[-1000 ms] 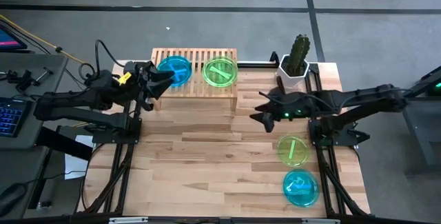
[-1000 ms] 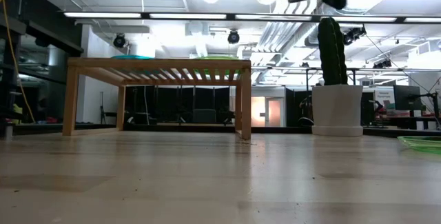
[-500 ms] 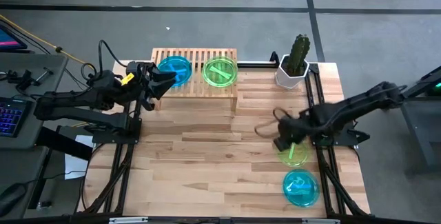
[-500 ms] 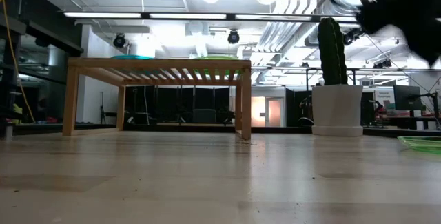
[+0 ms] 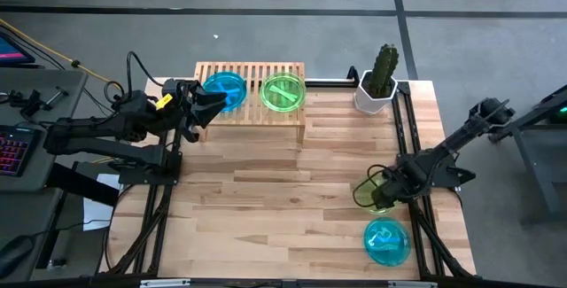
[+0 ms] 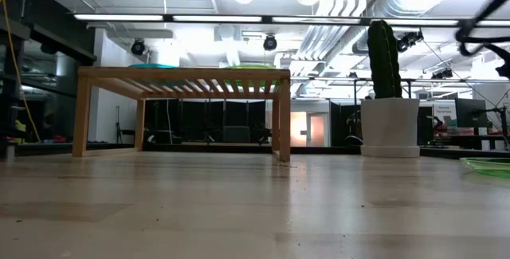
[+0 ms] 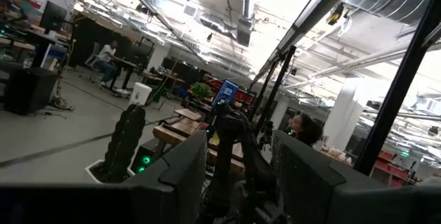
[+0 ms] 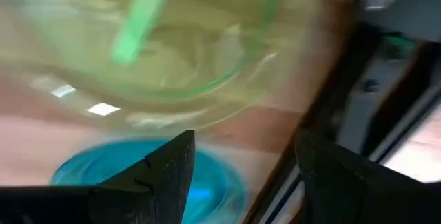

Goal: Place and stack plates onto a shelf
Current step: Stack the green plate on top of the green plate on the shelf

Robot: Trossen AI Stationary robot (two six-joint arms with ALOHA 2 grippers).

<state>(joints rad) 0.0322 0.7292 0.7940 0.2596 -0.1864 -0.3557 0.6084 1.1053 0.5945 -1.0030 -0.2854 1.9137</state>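
Note:
The low bamboo shelf [image 5: 250,102] stands at the table's far side. A cyan-blue plate [image 5: 224,89] and a yellow-green plate [image 5: 283,92] lie flat on its slatted top. Another yellow-green plate [image 5: 379,205] and another blue plate [image 5: 387,241] lie flat on the table near its right front. My right gripper [image 8: 238,176] is open and points steeply down just over that yellow-green plate [image 8: 172,45]. My left gripper [image 5: 213,106] is open and empty, raised at the shelf's left end.
A cactus in a white pot [image 5: 378,80] stands at the far right, beside the shelf. The table's middle and left front [image 5: 266,208] are bare wood. The right arm's frame [image 5: 425,217] runs along the table's right edge next to the two plates.
My right gripper has swung from the middle of the table, right of the shelf, toward the near right edge and down. It has tipped from nearly level to pointing steeply down over the yellow-green plate on the table. Its fingers have stayed apart.

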